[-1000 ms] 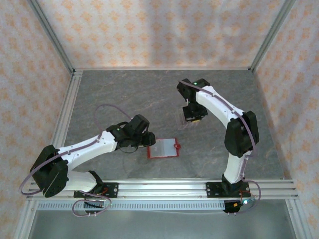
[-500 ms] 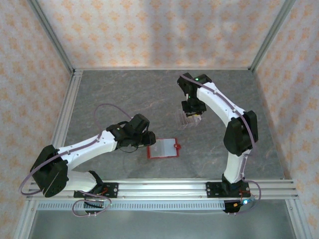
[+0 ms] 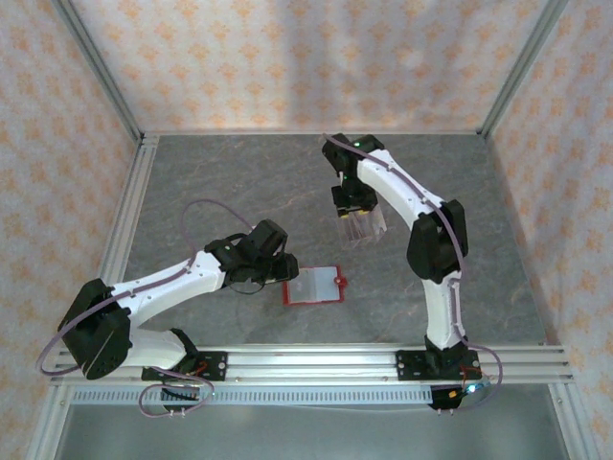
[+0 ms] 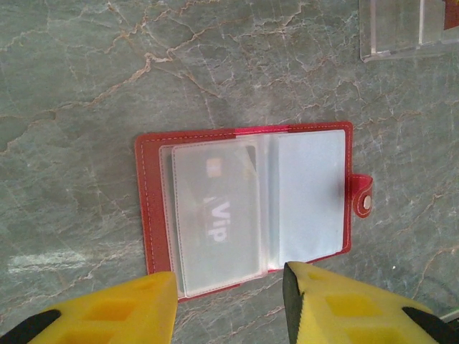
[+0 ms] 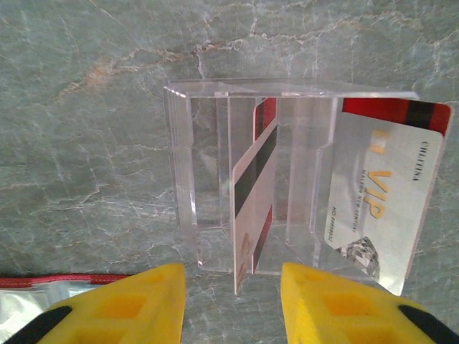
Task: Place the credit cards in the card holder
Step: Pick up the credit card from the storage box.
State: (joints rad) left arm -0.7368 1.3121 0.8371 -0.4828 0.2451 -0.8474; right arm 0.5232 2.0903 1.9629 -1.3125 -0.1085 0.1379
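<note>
Four credit cards (image 5: 252, 188), likely stiff, slick and light, sit in the clear rack (image 5: 183, 165), best pinched by a free edge, right jaws open over one; near the rack, left jaws hang open above the spread card holder (image 4: 310, 192).

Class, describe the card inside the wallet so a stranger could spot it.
On the grey marble table lies an open red wallet. The card lies flat in its sleeve opposite the snap tab, unlike the cards standing in the clear rack.
</note>
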